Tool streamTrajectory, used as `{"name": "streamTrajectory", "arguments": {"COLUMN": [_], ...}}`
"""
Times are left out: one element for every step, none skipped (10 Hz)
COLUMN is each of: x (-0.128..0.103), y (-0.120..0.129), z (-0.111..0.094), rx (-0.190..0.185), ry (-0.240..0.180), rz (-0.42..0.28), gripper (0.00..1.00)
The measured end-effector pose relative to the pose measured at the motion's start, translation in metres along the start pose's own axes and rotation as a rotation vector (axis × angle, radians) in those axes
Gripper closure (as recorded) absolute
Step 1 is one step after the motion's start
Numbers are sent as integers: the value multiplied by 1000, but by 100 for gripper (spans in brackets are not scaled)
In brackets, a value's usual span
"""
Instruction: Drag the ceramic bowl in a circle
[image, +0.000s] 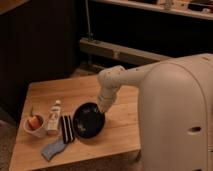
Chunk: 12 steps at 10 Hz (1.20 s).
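The ceramic bowl (88, 121) is glossy black, round and shallow, and is held tilted just above the wooden table (70, 92) near its front middle. Its left rim is close to a black ridged block (67, 128). My gripper (103, 108) reaches down from the white arm (125, 77) onto the bowl's upper right rim. The arm hides the contact point.
A small white cup (34, 125) with orange contents stands at the table's left front. A white bottle (53, 116) lies beside it. A blue cloth (52, 149) lies at the front edge. My white body (175, 115) fills the right side.
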Motion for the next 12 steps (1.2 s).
{"name": "streamTrajectory", "arguments": {"x": [-13,-24,-38,-47,-58,-71,-80,-84,-86,-83,-79,-73], "y": [3,-1,-16,-23,-29,-38,-51,-61,-69,-80,-87,-96], "z": [3,4,6,8,11,16,23,29,34,39,42,43], "rx": [-11,-17,-22,-22,-19,-14,-5,3,9,12,14,18], "ry": [-4,-12,-12,-8,-7,-3,10,22,32,45,53,60], "rz": [0,10,38,52,65,84,115,146,172,205,222,246], "gripper": [86,86,86,86,86,86,86,86,86,86,86,86]}}
